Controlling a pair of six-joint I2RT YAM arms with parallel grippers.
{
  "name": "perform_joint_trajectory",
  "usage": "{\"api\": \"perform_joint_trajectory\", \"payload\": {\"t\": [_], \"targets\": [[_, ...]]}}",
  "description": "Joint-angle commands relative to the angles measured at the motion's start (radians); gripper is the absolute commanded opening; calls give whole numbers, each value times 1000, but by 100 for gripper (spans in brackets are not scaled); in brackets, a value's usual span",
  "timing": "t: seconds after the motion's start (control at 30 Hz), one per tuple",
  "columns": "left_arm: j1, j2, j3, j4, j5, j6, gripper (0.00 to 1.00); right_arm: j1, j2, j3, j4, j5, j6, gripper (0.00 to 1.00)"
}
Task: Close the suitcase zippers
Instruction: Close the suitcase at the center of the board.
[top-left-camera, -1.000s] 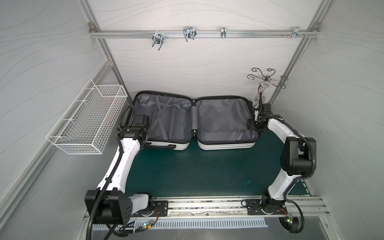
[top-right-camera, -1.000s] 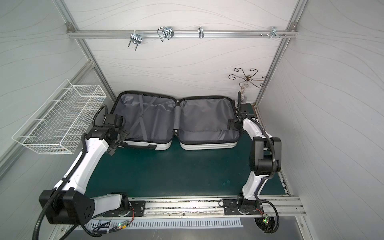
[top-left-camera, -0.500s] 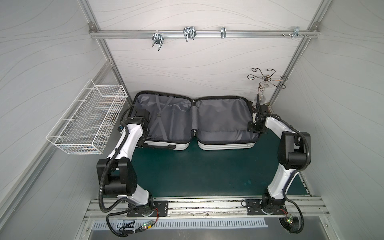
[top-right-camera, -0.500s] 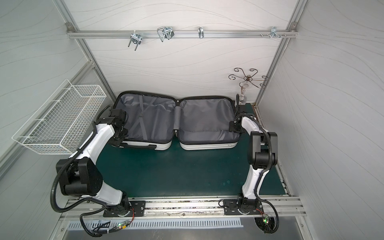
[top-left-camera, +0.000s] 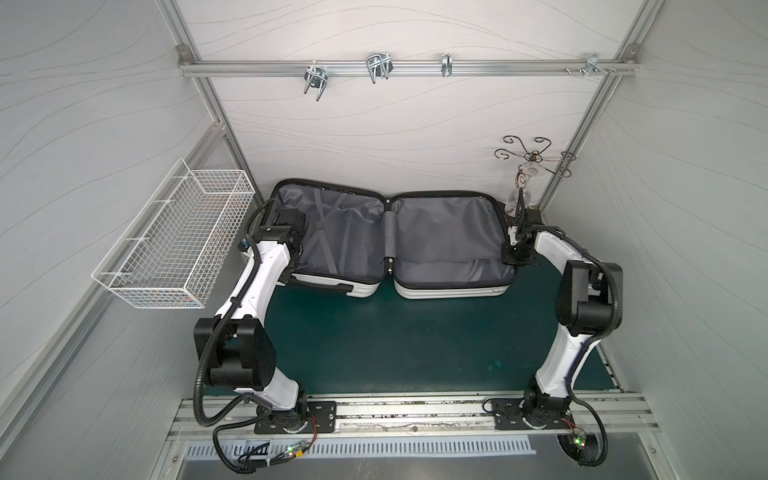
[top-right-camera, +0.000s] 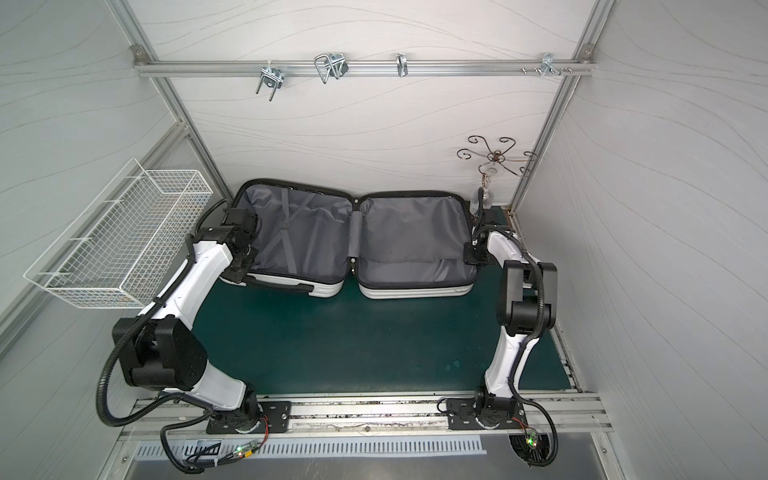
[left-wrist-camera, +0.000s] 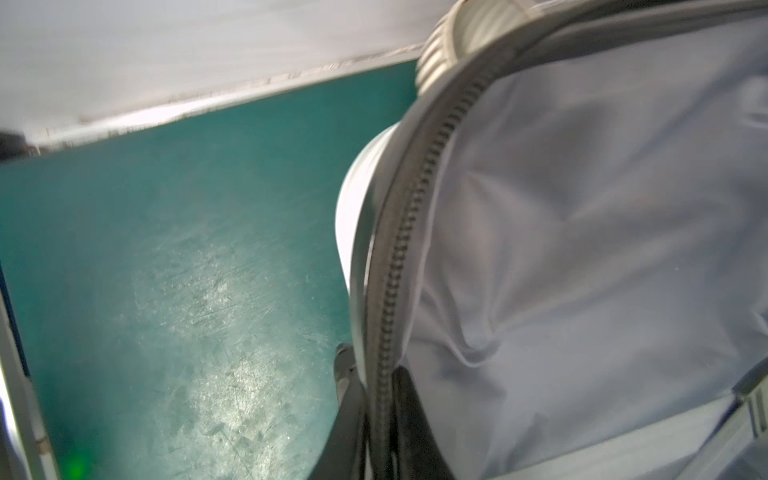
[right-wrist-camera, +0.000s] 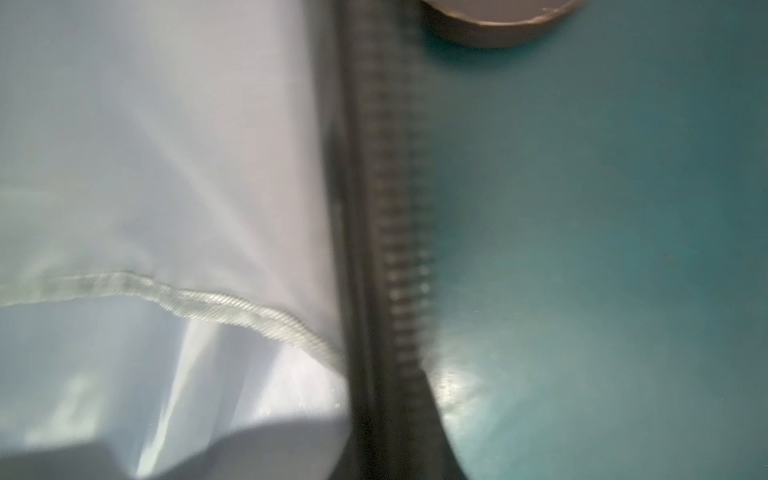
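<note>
Barely begun, by the look of it. Far left on the wall: white wire basket (top-left-camera: 174, 245), no part in this.

Next along: left gripper (left-wrist-camera: 380, 419), down at the outer edge of the left shell half, pinched together on the zipper track (left-wrist-camera: 399, 249). One finger (left-wrist-camera: 347, 415) outside against the white shell, its mate inside against the grey lining. No pull seen under it. Pull or bare rim tape in the grip: cannot tell.

Centre, at the back of the green desk (top-left-camera: 395, 340): suitcase (top-left-camera: 449, 237), spread flat open like a book in both top views. Both lined halves facing up, hinge strip between, ribbed white sides toward the front. Small dark tab at the near end of the hinge gap, maybe a pull, too small to say.

Right: right gripper (right-wrist-camera: 399, 449), at the outer edge of the right half, closed on the track there too, teeth running between the fingers. Picture blurred, pull not visible. Beyond, in the corner: curly wire stand (top-left-camera: 532, 156), close to that arm's wrist.

Judged done: both rims taken hold of. Judged left: fold one half over onto its partner, line the rims up, find the pulls, run them round the whole perimeter. No length of track meshed anywhere in view.
</note>
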Motion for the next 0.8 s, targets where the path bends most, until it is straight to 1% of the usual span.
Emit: {"api": "perform_joint_trajectory", "payload": {"t": [0.0, 0.2, 0.27, 0.37, 0.43, 0.47, 0.53, 0.6, 0.67, 0.7, 0.77], "targets": [[-113, -93, 138, -21, -150, 149, 0, 43, -4, -55, 52, -52, 74, 1], [-338, -91, 264, -39, -360, 264, 0, 73, -73, -124, 92, -57, 116, 0], [-430, -91, 308, -19, -447, 336, 0, 92, -97, -153, 113, -68, 141, 0], [-584, -90, 349, 61, -581, 485, 0, 128, -133, -197, 134, -72, 202, 0], [-697, -82, 358, 152, -672, 612, 0, 151, -165, -237, 162, -77, 263, 0], [-743, -80, 357, 221, -701, 680, 0, 164, -180, -254, 173, -74, 295, 0], [-845, -66, 343, 390, -759, 853, 0, 195, -209, -285, 205, -83, 346, 0], [-948, -40, 323, 613, -800, 1073, 0, 232, -233, -312, 237, -85, 401, 0], [-1022, -6, 310, 775, -815, 1223, 0, 253, -248, -338, 271, -98, 450, 0], [-1051, 15, 307, 816, -816, 1267, 0, 258, -249, -348, 289, -117, 469, 0], [-1083, 49, 308, 810, -798, 1255, 0, 263, -244, -358, 315, -141, 483, 0]]}}
